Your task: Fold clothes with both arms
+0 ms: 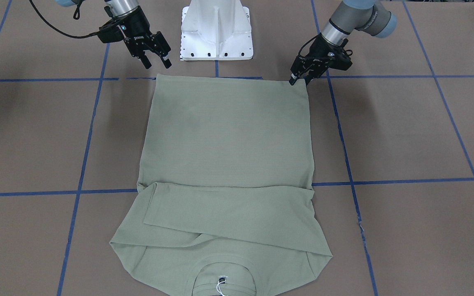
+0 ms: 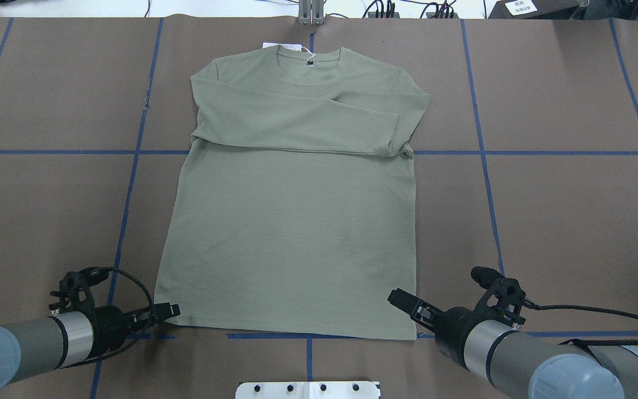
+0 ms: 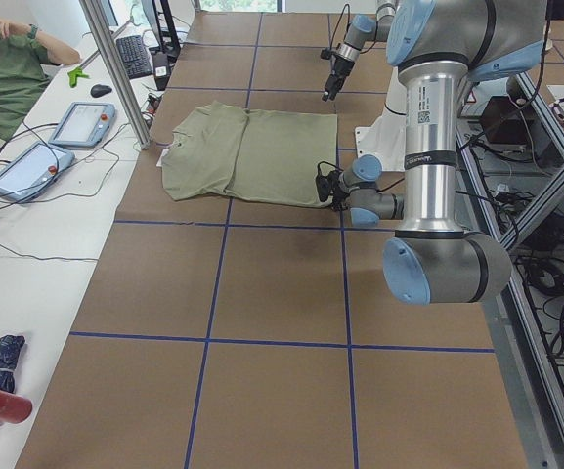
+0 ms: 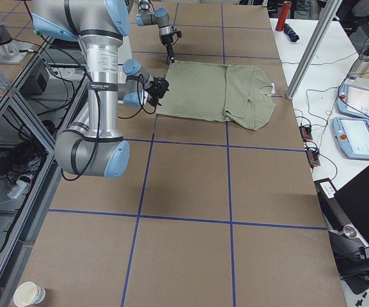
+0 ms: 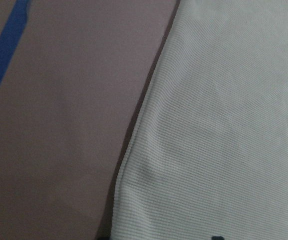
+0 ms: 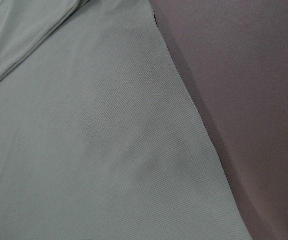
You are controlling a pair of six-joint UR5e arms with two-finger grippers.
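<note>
At the shirt (image 2: 291,233) hem, pinch both corners level — right end effector (image 1: 156,63) gapes; left end effector (image 1: 298,81), can't tell.

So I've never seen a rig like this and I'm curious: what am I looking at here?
Two robot arms work at a brown table marked with blue tape. Four fixed cameras look on: one facing the robot, one over its shoulders, one at each table end. Two more ride on the wrists and show fabric close up. A pale green long-sleeved shirt lies flat, its sleeves folded across the chest. The left tool sits at one hem corner; whether it grips the cloth is unclear. The right tool hangs open near the other corner, holding nothing.
</note>
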